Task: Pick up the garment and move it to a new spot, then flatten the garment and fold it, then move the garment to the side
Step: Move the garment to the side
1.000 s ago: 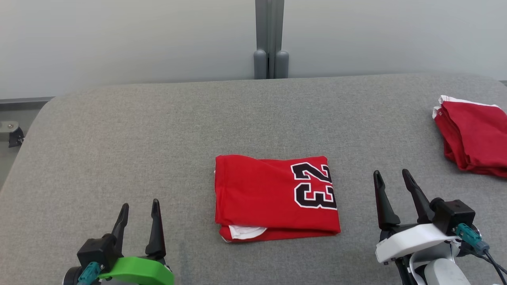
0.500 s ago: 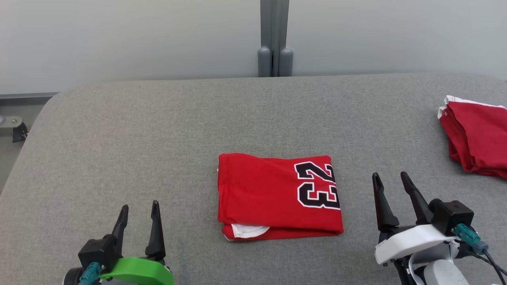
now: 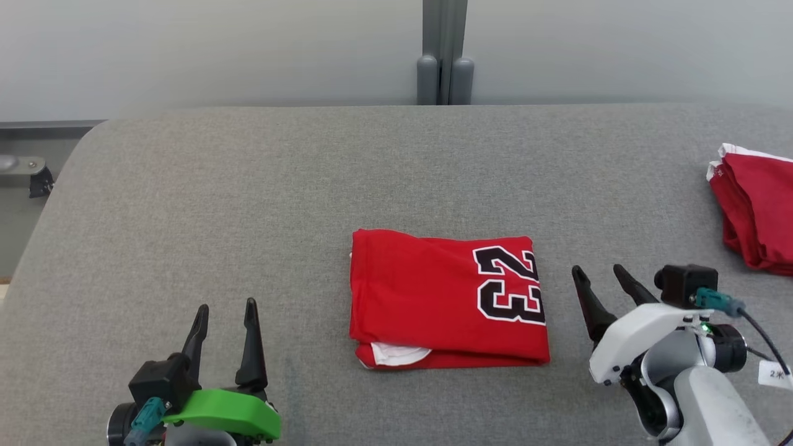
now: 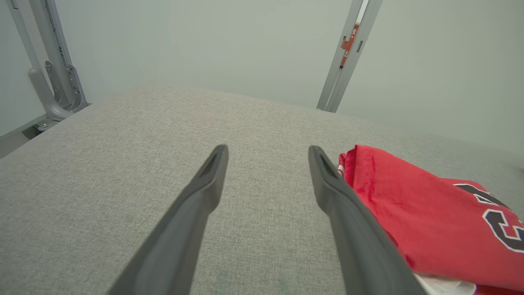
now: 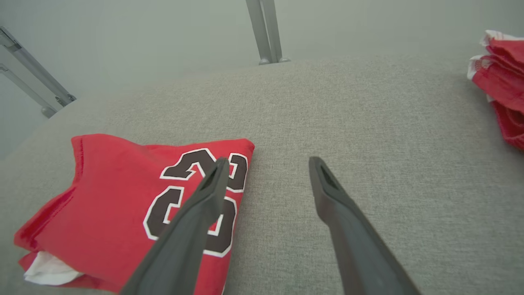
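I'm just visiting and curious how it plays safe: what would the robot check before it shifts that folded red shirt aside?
1. Red shirt folded flat on the table: ok.
2. Left gripper open, empty: ok.
3. Right gripper open, empty: ok.
4. Both grippers apart from the shirt, one each side: ok.
5. Bare table between the shirt and the red pile at right: ok.
6. Fold will hold when lifted, with white fabric poking out at the near edge: cannot tell.

Red garment (image 3: 421,297), numerals (image 3: 511,285) black outlined in white, inner layer (image 3: 396,354) white. Grey woven tabletop (image 3: 248,186); side pile (image 3: 759,217) red, trimmed white.
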